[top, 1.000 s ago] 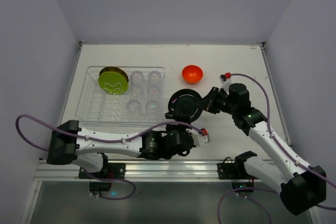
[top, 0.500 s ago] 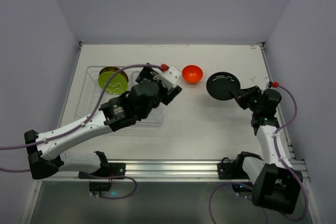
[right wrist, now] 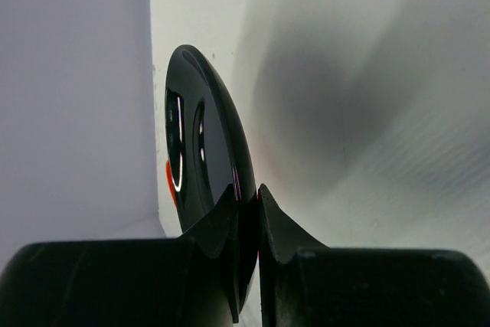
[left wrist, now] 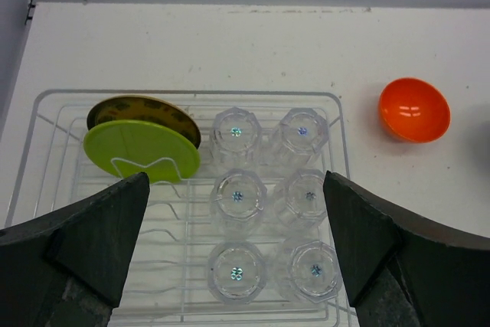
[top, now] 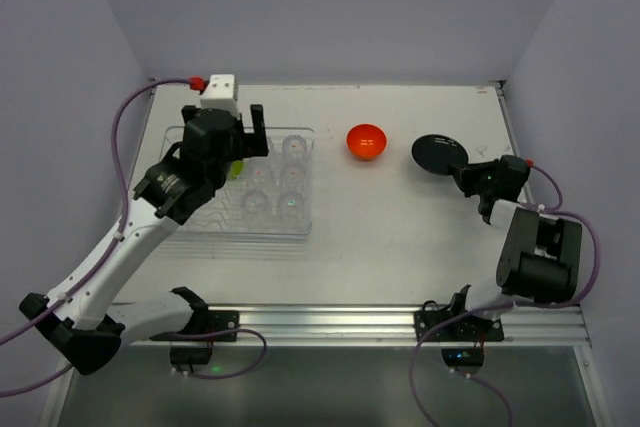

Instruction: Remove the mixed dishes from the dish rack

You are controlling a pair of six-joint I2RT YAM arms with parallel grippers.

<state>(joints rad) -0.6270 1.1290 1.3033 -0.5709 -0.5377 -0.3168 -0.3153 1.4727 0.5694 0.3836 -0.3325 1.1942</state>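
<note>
I am hovering the left gripper, jaws apart, over the rack holding a green plate and six glasses. The right gripper is clamping the black plate near the bowl.

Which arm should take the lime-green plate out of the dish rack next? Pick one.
Left. The left end effector hangs open over the dish rack, with the lime-green plate in its wrist view. The right end effector is shut on the black plate, away from the rack.
</note>
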